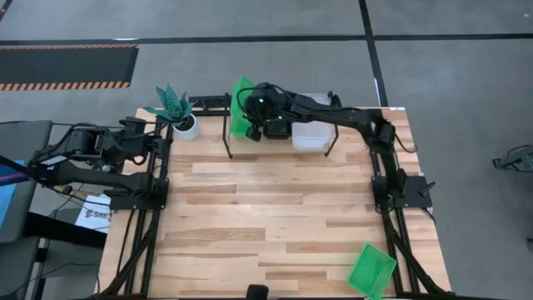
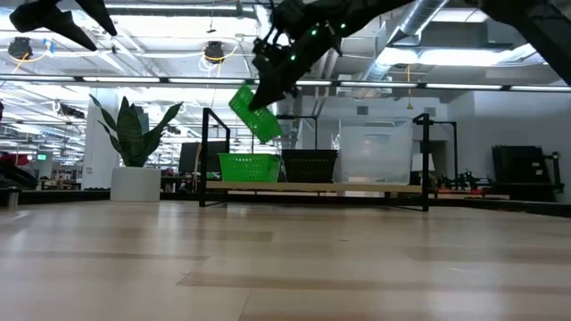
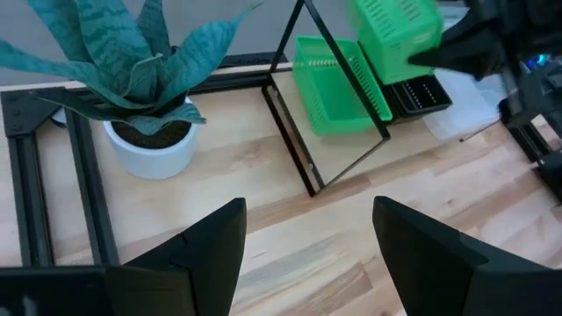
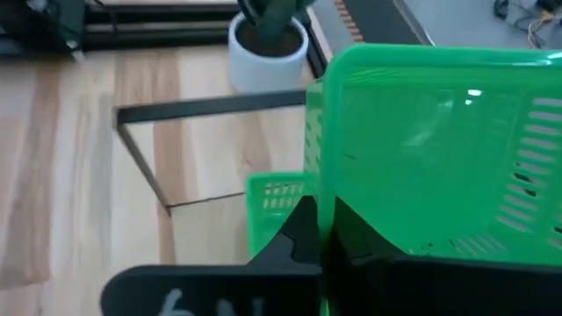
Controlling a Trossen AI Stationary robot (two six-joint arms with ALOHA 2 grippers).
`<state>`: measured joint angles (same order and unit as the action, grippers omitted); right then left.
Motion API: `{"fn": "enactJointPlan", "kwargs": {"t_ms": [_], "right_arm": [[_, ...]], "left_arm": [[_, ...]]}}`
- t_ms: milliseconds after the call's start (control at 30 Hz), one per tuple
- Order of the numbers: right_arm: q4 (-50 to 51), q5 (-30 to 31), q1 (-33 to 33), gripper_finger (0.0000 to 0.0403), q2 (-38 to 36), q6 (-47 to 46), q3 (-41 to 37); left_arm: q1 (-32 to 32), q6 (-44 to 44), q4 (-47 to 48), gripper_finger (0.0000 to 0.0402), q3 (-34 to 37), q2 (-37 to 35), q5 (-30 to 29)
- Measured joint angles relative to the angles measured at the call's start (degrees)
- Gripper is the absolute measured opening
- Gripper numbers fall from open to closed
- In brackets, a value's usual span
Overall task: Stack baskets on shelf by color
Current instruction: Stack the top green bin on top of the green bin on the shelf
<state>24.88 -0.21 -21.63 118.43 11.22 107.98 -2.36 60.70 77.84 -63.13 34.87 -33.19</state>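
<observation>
Green slotted plastic basket (image 2: 255, 112) tilted, pinched in right gripper (image 1: 260, 125), left gripper (image 3: 303, 241) fingers spread.

Most of the worktop (image 1: 275, 208) lies bare for passage, blocked only at twelve o'clock by the shelf (image 1: 279, 137), the potted plant (image 1: 176, 112) at eleven, and a green basket (image 1: 371, 270) at five.

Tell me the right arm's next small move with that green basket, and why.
Probably level it and lower it into the green basket on the shelf. The right hand is shut on a tilted green basket in the air, just above the shelved green basket. Black and clear ones sit farther along, so green goes on green.
</observation>
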Motion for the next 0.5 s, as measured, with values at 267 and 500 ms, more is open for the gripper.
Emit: {"fn": "enactJointPlan", "kwargs": {"t_ms": [267, 500], "right_arm": [[2.3, -1.5, 0.3, 0.0007, 5.6, 1.0, 4.1], [7.7, -1.3, 0.5, 0.0013, 7.7, 1.2, 5.8]], "left_arm": [[0.0, 1.0, 0.4, 0.0236, 0.0, 0.0, -0.5], [0.0, 2.6, 1.4, 0.0236, 0.0, 0.0, -0.5]]}}
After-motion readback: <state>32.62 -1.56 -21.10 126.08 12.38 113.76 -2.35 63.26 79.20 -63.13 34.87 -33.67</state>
